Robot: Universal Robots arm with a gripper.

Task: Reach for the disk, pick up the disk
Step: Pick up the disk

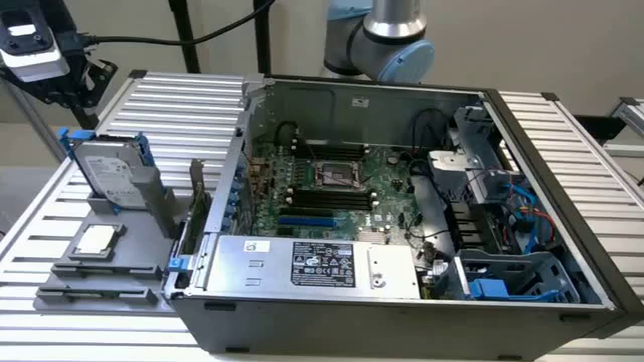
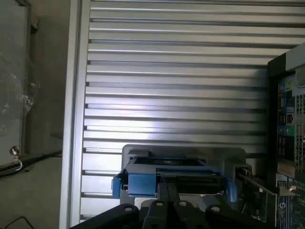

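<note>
The arm (image 1: 387,41) rises behind the open computer case (image 1: 403,328). The gripper (image 2: 167,188) hangs above the disk (image 1: 108,172) without touching it, its fingers (image 2: 162,196) drawn close together and holding nothing. The disk stands on edge in a grey stand (image 1: 136,200) on the slatted tabletop (image 1: 191,98), at the exterior view's left of the case, with a small square chip (image 1: 96,240) near it and a circuit card (image 1: 197,197) between it and the case.

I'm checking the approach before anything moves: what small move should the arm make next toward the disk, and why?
Probably a short descent toward the disk. It stands on edge in the grey holder at the exterior view's left, outside the computer case, with the arm's wrist hanging above it, apart from it. The wrist view has its blue-railed top edge straight ahead.
</note>
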